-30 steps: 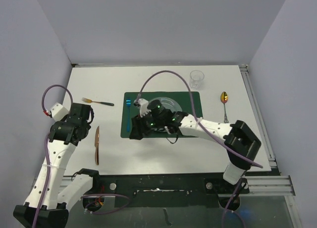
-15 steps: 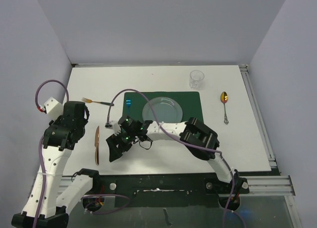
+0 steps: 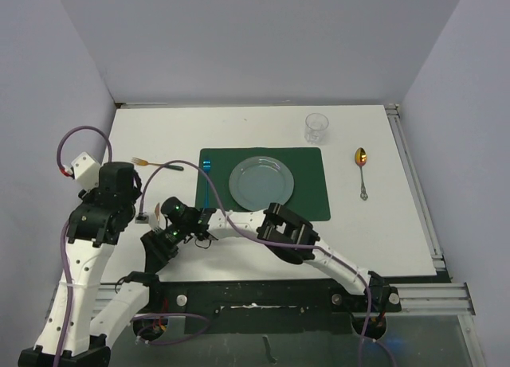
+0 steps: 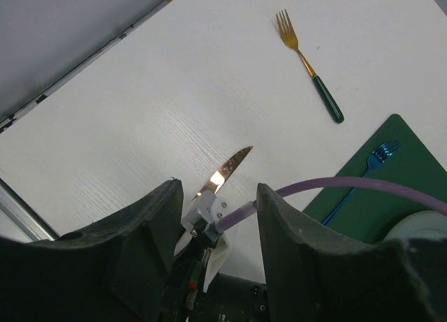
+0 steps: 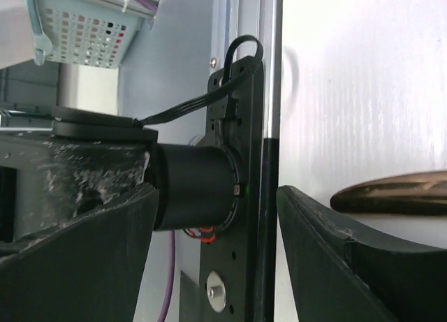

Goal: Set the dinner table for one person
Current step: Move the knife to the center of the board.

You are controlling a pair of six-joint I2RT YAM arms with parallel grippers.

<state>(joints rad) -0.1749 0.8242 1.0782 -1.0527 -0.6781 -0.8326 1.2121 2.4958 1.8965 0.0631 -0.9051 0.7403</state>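
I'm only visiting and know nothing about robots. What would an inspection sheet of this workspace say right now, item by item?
Surface: white dinner table, no spills seen.
Job's things: plate on green placemat; blue fork along the mat's left edge; gold fork, copper knife, glass and gold spoon on bare table, off the mat.
Clutter: nothing seen.
Grippers: left gripper open, empty; right gripper open, empty, knife handle just outside its fingers.
Cables: purple cable arches over the mat's left edge.
Surroundings: plain walls; metal rail along the table's right side.
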